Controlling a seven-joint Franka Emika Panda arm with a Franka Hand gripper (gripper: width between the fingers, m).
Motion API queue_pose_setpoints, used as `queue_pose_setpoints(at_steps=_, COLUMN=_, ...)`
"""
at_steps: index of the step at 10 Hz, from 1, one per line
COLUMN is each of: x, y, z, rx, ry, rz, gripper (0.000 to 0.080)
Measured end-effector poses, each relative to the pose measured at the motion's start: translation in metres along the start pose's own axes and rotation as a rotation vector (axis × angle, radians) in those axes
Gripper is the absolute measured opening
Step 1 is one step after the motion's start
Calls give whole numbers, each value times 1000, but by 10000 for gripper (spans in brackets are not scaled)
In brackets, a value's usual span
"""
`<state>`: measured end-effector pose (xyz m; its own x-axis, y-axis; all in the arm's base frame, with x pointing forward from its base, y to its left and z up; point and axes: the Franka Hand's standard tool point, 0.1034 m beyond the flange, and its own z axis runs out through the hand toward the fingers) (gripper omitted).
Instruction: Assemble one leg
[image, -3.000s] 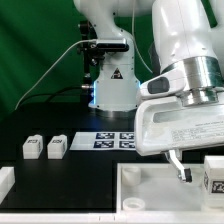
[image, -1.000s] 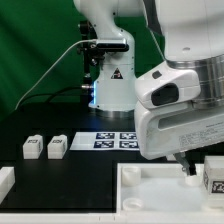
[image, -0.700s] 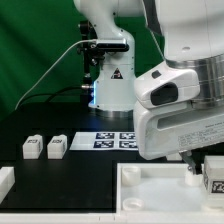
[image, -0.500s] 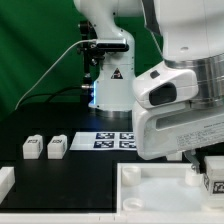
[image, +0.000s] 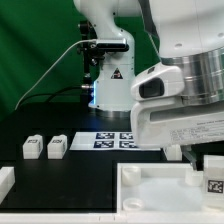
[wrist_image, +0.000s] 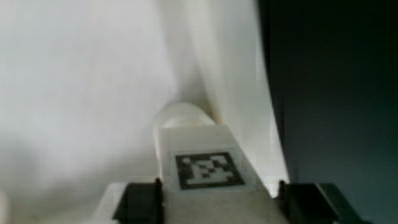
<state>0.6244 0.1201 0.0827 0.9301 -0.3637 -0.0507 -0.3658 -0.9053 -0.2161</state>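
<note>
My gripper (wrist_image: 226, 203) is at the exterior view's right, over the right end of the large white square panel (image: 150, 188). In the wrist view a leg (wrist_image: 210, 150), a small white blocky peg with a black-and-white tag, sits between my two fingers (wrist_image: 143, 202). Both fingers lie against its sides. In the exterior view the same leg (image: 214, 176) shows at the right edge, just below my white hand (image: 185, 120). The fingertips are hidden there. Two more legs (image: 31, 147) (image: 56, 147) stand side by side at the exterior view's left on the black table.
The marker board (image: 115, 140) lies flat in the middle of the table in front of the arm's base (image: 110, 88). A white part (image: 5, 181) sits at the front left edge. Green cloth hangs behind.
My hand closed on the leg, then lifted slightly. The two legs at the left and the panel have not moved.
</note>
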Motion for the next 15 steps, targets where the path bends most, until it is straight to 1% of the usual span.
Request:
queue_pose_setpoints(at_steps=1, x=-4, y=-2, z=1, rx=11, ry=61, rz=158, gripper=314)
queue_pose_setpoints(at_steps=2, x=-4, y=-3, z=2, rx=50, ry=113, rz=396, gripper=314)
queue_pose_setpoints(at_steps=3, x=-5, y=-3, z=2, rx=71, ry=118, rz=497, gripper=314)
queue_pose_setpoints(at_steps=4, x=-5, y=-3, z=2, rx=76, ry=114, rz=560, gripper=314)
queue_pose_setpoints(at_steps=6, x=-7, y=-6, z=3, rx=99, ry=98, rz=754, gripper=314)
queue_pose_setpoints(at_steps=7, x=-6, y=-6, z=2, rx=116, ry=92, rz=855, gripper=313)
queue_pose_setpoints(at_steps=8, x=-1, y=-7, z=2, rx=176, ry=87, rz=1123, gripper=313)
queue_pose_setpoints(at_steps=9, x=-1, y=-9, z=3, rx=205, ry=97, rz=1189, gripper=313)
queue_pose_setpoints(at_steps=10, x=-2, y=-9, z=4, rx=198, ry=96, rz=1135, gripper=313)
queue_pose_setpoints(at_steps=11, x=-2, y=-9, z=4, rx=196, ry=99, rz=1112, gripper=423)
queue_pose_setpoints(at_steps=12, x=-2, y=-8, z=4, rx=192, ry=99, rz=1092, gripper=554)
queue_pose_setpoints(at_steps=13, x=-6, y=-4, z=7, rx=141, ry=77, rz=881, gripper=554)
queue_pose_setpoints(at_steps=14, x=-9, y=-5, z=5, rx=74, ry=32, rz=695, gripper=630)
queue_pose_setpoints(at_steps=15, x=-12, y=-10, z=3, rx=-8, ry=3, rz=492, gripper=644)
